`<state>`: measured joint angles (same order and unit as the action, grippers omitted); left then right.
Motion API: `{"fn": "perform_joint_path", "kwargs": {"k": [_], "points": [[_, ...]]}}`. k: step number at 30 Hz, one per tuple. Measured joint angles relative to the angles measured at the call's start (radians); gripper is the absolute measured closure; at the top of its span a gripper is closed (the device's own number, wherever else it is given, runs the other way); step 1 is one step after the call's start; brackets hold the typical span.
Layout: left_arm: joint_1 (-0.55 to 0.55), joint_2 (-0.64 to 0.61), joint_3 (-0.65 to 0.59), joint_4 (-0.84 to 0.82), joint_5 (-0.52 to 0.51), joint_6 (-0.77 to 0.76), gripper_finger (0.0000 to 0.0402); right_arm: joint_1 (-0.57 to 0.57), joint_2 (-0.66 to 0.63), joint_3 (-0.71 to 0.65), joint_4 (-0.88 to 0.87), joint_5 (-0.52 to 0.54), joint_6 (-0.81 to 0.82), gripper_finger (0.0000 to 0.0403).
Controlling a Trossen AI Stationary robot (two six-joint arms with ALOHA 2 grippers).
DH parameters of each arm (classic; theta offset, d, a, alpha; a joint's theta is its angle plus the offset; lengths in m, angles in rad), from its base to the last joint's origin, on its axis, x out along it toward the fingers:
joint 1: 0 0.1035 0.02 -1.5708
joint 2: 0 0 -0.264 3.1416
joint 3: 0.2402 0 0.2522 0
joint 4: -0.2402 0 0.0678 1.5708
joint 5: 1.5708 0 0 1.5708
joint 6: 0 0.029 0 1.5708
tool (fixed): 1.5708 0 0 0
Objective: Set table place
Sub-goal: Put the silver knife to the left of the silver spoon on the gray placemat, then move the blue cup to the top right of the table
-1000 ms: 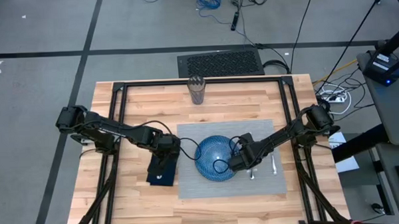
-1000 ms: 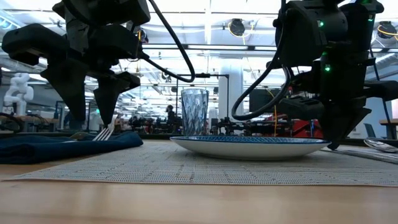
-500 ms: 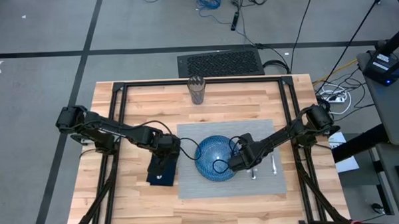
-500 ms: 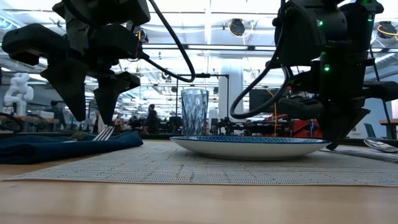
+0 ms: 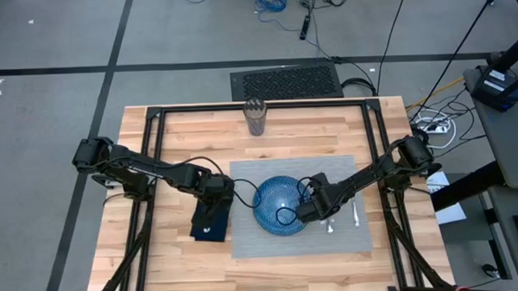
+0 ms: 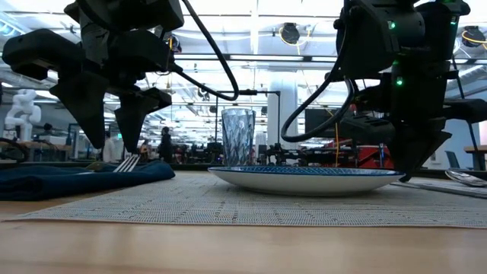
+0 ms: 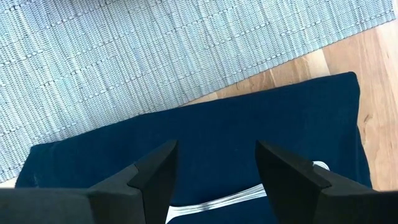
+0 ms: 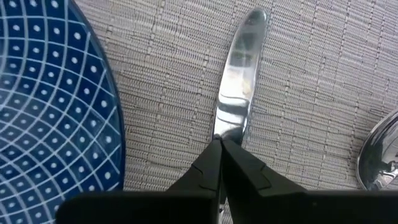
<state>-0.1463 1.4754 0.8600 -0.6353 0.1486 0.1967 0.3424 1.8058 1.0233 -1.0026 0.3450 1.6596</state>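
Observation:
The grey placemat (image 5: 349,237) lies on the wooden table (image 5: 172,140) with the round blue plate (image 5: 277,205) on it. A knife (image 8: 239,68) and a spoon (image 8: 380,155) lie on the mat right of the plate. My right gripper (image 8: 217,143) is shut on the knife. Left of the mat lies a navy napkin (image 7: 217,121) with a fork (image 7: 214,202) on it. My left gripper (image 7: 217,155) hangs open just above the fork, one finger over it, touching nothing. My right gripper pinches the knife between its two fingertips (image 8: 208,158) where the shiny blade's near end (image 8: 227,127) meets them. The fingers slant down from above and lie along the knife. They hide its handle end. The blade lies flat on the placemat.
A ribbed drinking glass (image 5: 256,118) stands at the table's far edge, behind the plate. Bare wood is left of the napkin and along the near edge. The black frame rails (image 5: 147,167) run along both sides.

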Motion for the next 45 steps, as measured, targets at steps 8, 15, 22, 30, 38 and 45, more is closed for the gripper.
{"fn": "perform_joint_path", "kwargs": {"k": [8,15,22,30,38,45], "points": [[0.0,0.0,0.0,0.001,0.0,0.0,0.0202,0.002,-0.016,0.079,-0.113,0.041,-0.008,0.0403],[0.0,0.0,0.0,0.0,-0.001,0.001,0.0202,0.029,-0.017,0.156,-0.168,0.11,-0.052,0.0403],[0.02,0.0,-0.058,0.022,-0.064,0.018,0.0202,0.075,-0.017,0.174,-0.15,0.16,-0.084,0.0403],[0.042,0.0,-0.126,0.061,-0.072,-0.025,0.0202,0.116,-0.017,0.174,0.028,0.206,-0.283,0.0403],[0.042,0.0,-0.126,0.106,-0.076,-0.061,0.0202,0.112,-0.017,0.174,0.159,0.305,-0.456,0.0403],[0.042,-0.003,-0.126,0.106,-0.088,-0.087,0.0202,0.091,-0.017,0.174,0.163,0.334,-0.518,0.0403]]}}
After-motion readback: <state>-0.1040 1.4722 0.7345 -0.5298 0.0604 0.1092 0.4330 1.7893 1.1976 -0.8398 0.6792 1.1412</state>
